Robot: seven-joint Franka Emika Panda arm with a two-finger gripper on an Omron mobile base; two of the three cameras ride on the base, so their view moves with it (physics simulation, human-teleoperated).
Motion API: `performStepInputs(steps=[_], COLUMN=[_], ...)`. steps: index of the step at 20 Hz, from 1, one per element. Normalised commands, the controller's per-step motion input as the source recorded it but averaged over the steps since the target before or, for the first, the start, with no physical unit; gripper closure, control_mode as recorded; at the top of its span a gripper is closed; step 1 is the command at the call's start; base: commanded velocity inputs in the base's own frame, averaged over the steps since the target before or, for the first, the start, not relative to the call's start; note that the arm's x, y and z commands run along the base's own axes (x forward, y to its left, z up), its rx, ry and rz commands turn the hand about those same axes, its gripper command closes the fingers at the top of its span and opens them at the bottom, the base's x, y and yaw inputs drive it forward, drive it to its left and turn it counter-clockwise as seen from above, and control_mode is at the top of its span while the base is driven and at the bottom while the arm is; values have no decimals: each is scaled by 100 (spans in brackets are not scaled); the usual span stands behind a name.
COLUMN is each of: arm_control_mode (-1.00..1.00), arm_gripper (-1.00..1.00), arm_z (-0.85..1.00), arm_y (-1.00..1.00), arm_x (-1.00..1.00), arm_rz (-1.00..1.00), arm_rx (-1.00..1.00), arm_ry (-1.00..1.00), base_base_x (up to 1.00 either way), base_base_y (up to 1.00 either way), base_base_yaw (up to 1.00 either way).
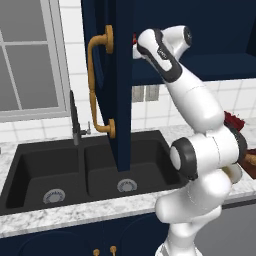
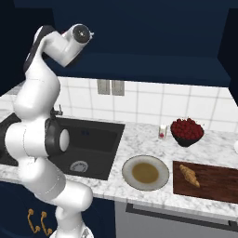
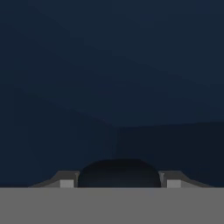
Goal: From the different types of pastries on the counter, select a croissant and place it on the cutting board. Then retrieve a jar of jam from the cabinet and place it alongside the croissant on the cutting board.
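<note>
Cabinet (image 1: 122,90) door is swung open, arm raised inside. Plate (image 2: 145,173) sits beside cutting board (image 2: 207,180); croissant (image 2: 189,175) is laid on board, so step 1 is judged done. Gripper (image 3: 119,183) is closed partway around a dark rounded obj., presumably the jam jar (image 3: 119,174); id. can't be confirmed. Transfer to board remains.

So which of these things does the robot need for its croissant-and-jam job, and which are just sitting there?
For the job:
- croissant, already lying on the board
- cutting board
- cabinet, door swung open
- the arm reaching up into it

Just lying about:
- round plate
- bowl of red berries
- small white container
- black sink
</note>
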Motion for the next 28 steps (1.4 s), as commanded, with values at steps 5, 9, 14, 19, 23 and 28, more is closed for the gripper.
performStepInputs(steps=[5, 9, 14, 19, 23, 28], arm_control_mode=[-100, -100, -100, -100, -100, -100], arm_gripper=[100, 100, 100, 100, 100, 100], arm_z=[74, 54, 64, 48, 7, 0], arm_y=[-13, -22, -3, 0, 0, 0], arm_x=[-100, -97, -96, -100, -100, -100], arm_rz=[-27, -23, -18, -20, -24, -23], arm_rx=[18, 12, 4, 6, 8, 7], arm_ry=[13, 24, 39, 17, -4, -4], base_base_x=[0, 0, 0, 0, 0, 0], base_base_y=[0, 0, 0, 0, 0, 0], base_base_yaw=[0, 0, 0, 0, 0, 0])
